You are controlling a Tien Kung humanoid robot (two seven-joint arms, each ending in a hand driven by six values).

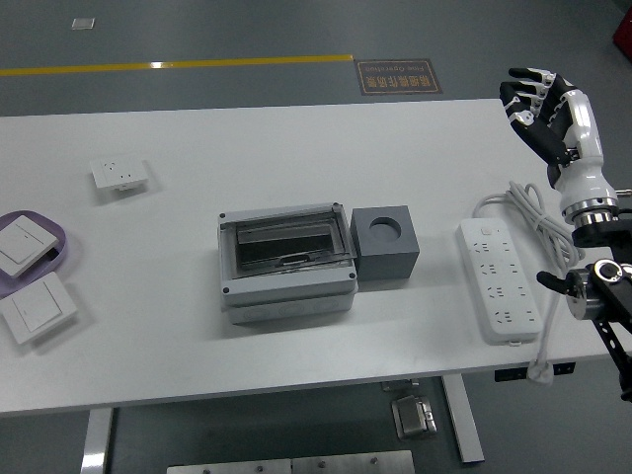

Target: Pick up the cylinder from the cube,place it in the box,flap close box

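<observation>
A grey box [286,262] with a clear lid lying shut over it sits at the table's middle. A dark grey cube [385,242] with a round hole in its top stands against the box's right side. I see no cylinder in the hole or elsewhere. My right hand [538,104] is raised at the table's right edge, far from the cube, with its fingers spread and holding nothing. My left arm is out of view.
A white power strip [499,279] with its coiled cable [533,212] lies right of the cube, under my right arm. A white socket [119,176] lies at the left. Two white switches [38,308] lie at the far left, one in a purple tray [54,244].
</observation>
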